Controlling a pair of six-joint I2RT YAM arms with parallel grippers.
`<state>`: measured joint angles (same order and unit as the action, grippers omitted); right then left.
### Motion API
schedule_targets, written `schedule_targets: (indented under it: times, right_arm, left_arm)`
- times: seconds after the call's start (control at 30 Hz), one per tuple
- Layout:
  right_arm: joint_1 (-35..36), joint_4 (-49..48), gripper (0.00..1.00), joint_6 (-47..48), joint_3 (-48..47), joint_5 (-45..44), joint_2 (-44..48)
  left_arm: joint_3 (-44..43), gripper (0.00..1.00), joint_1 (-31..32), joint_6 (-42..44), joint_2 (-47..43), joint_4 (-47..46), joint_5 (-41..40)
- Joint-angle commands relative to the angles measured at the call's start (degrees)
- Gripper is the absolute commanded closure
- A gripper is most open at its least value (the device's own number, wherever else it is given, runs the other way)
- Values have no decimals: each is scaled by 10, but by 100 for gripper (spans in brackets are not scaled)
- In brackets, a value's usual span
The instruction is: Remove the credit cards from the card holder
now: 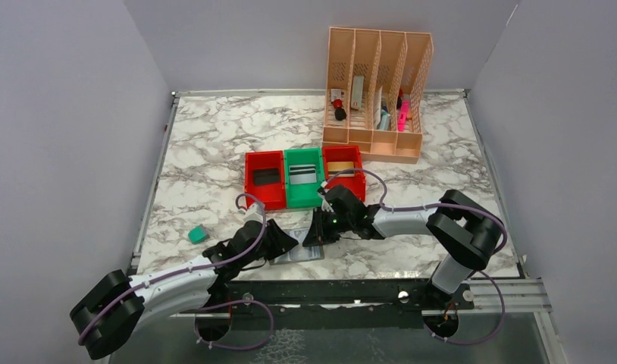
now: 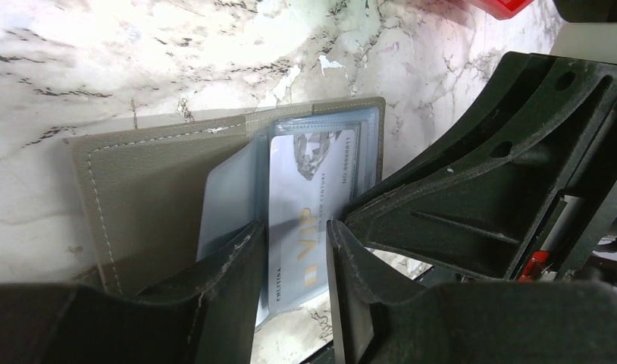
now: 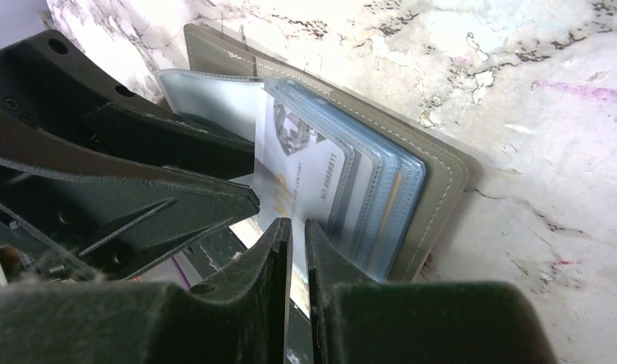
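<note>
The grey card holder (image 1: 298, 254) lies open near the table's front edge, with its clear sleeves (image 3: 381, 197) fanned out. A silver card marked VIP (image 2: 309, 189) sticks partway out of a sleeve. My left gripper (image 2: 294, 235) is open, one finger on each side of the card's protruding end. My right gripper (image 3: 298, 226) comes in from the other side with only a thin slit between its jaws. Its tips are at the card's lower end (image 3: 302, 171), and I cannot tell whether they pinch it. In the top view the two grippers (image 1: 289, 243) (image 1: 314, 233) meet over the holder.
Behind the holder stands a row of three bins. The left red bin (image 1: 248, 182) holds a black card, the green bin (image 1: 303, 199) a grey card, the right red bin (image 1: 343, 154) a tan card. A teal block (image 1: 197, 234) lies left. A peach organiser (image 1: 377, 95) stands at the back.
</note>
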<state>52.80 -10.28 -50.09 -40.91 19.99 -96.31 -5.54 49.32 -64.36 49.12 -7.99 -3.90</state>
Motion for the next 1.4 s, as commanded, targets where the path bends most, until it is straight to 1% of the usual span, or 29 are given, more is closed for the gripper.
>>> schedule_targets:
  times: [0.0, 0.17, 0.27, 0.5, 0.87, 1.0, 1.17, 1.37]
  right_arm:
    - [1, 71, 82, 12, 36, -58, -18]
    - [0, 53, 82, 3, 46, -49, -21]
    - [0, 42, 82, -4, 52, -45, -24]
    - [-4, 42, 82, -12, 57, -53, -25]
    - [-14, 58, 82, -6, 59, -74, -16]
    - [-17, 59, 82, -4, 60, -76, -13]
    - [-18, 63, 82, 0, 57, -74, -15]
    - [-21, 72, 82, 2, 60, -84, -7]
  left_arm:
    - [45, 61, -1, -15, 21, 22, 19]
    - [61, 66, -2, -22, 2, 2, 21]
    - [71, 72, -3, -26, -12, -20, 27]
    - [73, 100, -4, -31, -57, 2, 19]
    - [52, 100, -7, -25, -146, 112, -16]
    - [42, 100, -8, -18, -158, 148, -28]
    - [28, 100, -7, -8, -158, 167, -33]
    - [2, 100, -8, 5, -166, 215, -59]
